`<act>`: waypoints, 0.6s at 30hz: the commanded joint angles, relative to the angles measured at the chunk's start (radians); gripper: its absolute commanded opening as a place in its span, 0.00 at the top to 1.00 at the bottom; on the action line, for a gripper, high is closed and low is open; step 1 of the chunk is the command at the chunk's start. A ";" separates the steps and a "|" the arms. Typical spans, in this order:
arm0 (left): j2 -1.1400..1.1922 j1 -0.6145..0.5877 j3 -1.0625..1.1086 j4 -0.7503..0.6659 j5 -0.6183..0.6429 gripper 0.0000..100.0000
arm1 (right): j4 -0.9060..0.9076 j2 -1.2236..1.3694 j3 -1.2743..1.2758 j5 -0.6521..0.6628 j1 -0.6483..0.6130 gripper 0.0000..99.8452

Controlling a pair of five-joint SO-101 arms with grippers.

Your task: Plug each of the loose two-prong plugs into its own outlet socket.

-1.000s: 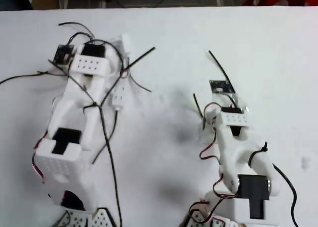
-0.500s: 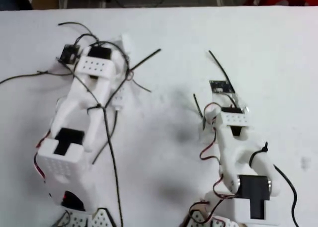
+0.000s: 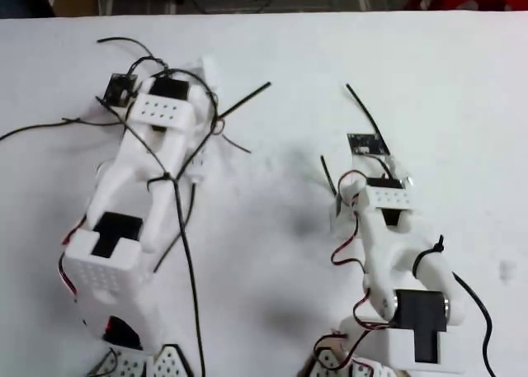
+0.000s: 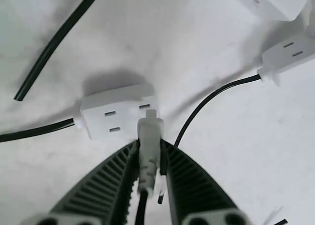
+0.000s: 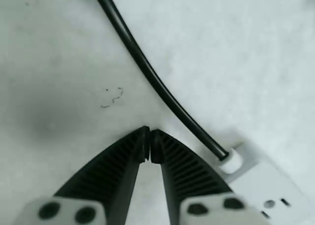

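White left arm point(image 3: 132, 195) and right arm point(image 3: 388, 245), black servos point(image 3: 111, 233), red and black wires point(image 3: 340, 247), dark ribbed pincer fingers point(image 4: 113, 180).

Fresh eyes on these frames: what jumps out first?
The left end effector clamps a white two-prong plug, its nose against a white rectangular plastic outlet block. In the high view, a tangle of thin black cables drapes over that white arm. The right end effector is shut on nothing, beside a thick black cable.

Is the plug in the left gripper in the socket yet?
Not seated, apparently: the plug tip meets the outlet, one slot beside it uncovered; prongs hidden.
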 commanded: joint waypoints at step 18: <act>0.088 -0.001 -0.028 0.002 0.011 0.98 | -0.012 -0.007 0.003 -0.002 -0.028 0.98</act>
